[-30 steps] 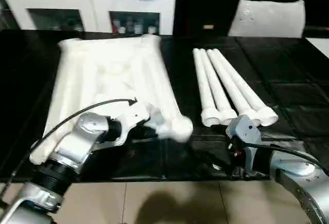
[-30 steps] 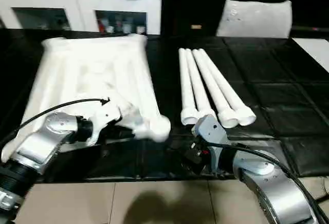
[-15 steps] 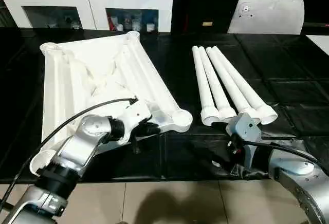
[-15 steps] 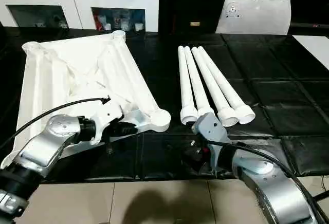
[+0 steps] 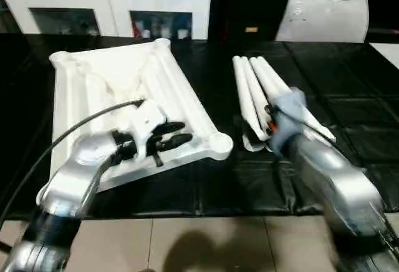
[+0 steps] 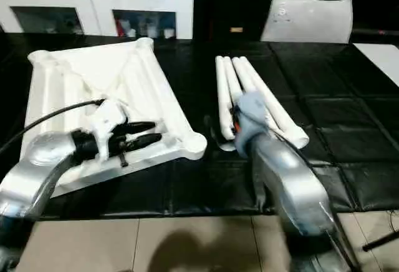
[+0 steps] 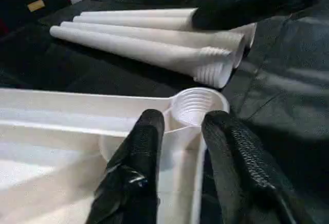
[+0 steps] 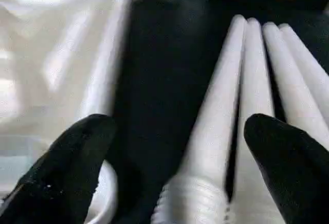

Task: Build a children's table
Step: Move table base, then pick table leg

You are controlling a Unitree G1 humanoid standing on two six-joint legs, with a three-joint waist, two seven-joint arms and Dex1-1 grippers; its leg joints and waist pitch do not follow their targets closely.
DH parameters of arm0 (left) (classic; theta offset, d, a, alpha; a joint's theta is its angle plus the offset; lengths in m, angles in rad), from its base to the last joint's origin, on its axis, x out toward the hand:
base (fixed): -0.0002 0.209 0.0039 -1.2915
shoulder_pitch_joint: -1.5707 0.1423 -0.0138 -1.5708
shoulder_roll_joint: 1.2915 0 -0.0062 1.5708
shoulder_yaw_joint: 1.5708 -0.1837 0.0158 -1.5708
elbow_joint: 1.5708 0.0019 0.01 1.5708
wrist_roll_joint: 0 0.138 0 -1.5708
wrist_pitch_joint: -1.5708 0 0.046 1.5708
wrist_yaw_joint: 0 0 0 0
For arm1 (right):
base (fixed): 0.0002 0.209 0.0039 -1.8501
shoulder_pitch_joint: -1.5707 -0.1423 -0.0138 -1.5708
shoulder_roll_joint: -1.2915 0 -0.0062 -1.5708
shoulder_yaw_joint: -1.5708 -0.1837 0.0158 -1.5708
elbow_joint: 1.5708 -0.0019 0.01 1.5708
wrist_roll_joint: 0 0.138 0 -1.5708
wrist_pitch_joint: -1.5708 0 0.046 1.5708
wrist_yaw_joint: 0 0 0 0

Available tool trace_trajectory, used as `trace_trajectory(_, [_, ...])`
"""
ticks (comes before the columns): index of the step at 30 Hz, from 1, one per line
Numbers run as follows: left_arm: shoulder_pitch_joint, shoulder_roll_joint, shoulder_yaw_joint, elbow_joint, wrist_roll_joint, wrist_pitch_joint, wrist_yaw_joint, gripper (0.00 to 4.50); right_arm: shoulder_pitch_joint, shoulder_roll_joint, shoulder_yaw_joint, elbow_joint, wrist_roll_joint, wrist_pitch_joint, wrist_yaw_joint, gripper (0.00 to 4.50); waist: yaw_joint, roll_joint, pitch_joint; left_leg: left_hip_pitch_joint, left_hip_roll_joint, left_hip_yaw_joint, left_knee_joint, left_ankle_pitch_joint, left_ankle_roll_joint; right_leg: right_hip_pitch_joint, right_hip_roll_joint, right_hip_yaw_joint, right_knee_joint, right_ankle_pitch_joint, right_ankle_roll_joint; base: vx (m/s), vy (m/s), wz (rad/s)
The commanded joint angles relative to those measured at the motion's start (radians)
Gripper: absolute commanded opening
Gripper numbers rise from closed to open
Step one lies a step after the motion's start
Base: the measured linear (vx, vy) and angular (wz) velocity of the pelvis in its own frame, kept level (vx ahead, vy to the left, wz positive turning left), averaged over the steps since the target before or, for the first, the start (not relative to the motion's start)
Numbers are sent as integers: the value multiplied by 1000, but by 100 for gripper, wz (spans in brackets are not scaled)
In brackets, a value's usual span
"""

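We see the white plastic square tabletop [image 5: 118, 91] lying ribbed underside up on the black bench [image 5: 349, 110], a threaded round socket at its near corner. Beside it, four white tapered round legs [image 5: 249, 91] lie side by side, touching.

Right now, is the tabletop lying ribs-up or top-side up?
Ribs-up. The tabletop lies flat on the black surface with its crossing ribs and the open threaded corner socket facing upward.

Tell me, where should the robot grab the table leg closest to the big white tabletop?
Probably near the thick threaded end of that leg, coming from above, fingers either side across its round shaft. The open right gripper hangs there, with dark floor free beside it.
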Motion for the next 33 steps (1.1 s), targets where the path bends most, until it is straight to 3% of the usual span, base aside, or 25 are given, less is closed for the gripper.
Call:
trace_trajectory(1, [19,-7,2,-65,-21,39,23,188,-43,18,-9,61,-4,13,-30,450,4,3,-55,5,76,-11,-80,-10,22,49,-85,54,-56,56,-286,0,0,0])
trace_trajectory(4, [59,-26,3,-141,-38,81,57,210,-114,29,-4,157,-14,-25,-37,450,7,3,-57,5,75,-9,-78,18,26,49,-82,54,-53,106,-286,0,0,0])
trace_trajectory(5, [62,-26,2,-145,-36,83,60,219,-120,31,-6,168,-14,-28,-38,450,7,-5,-58,3,75,-7,-78,26,29,51,-82,54,-52,117,-287,0,0,0])
trace_trajectory(8, [98,-23,-9,-214,-24,129,89,228,-207,53,-14,326,-36,-75,-51,450,9,-9,-59,2,75,-5,-76,24,33,49,-83,52,-49,105,-285,0,0,0])
trace_trajectory(13, [120,-21,-11,-261,-37,173,102,228,-298,61,-21,534,-82,-160,-123,450,13,-7,-58,5,72,1,-75,24,20,44,-79,51,-51,83,-283,0,0,0])
trace_trajectory(17, [123,-20,-9,-271,-48,197,109,228,-338,75,-47,631,-73,-199,-151,450,17,-9,-59,3,71,3,-74,46,26,45,-76,52,-45,128,-272,0,0,0])
trace_trajectory(18, [125,-16,-10,-285,-51,215,117,228,-371,83,-62,723,-71,-244,-158,450,18,-4,-61,3,71,4,-71,45,26,44,-78,52,-43,139,-276,0,0,0])
trace_trajectory(23, [122,-6,-15,-292,-47,228,114,228,-401,95,-80,822,-67,-272,-165,450,21,-7,-61,2,70,6,-70,32,32,44,-76,53,-43,137,-280,0,0,0])
trace_trajectory(33, [118,4,-16,-301,-50,251,115,228,-449,101,-142,1027,-33,-321,-145,450,22,-8,-57,-1,70,9,-72,-49,18,38,-76,52,-50,20,-277,0,0,0])
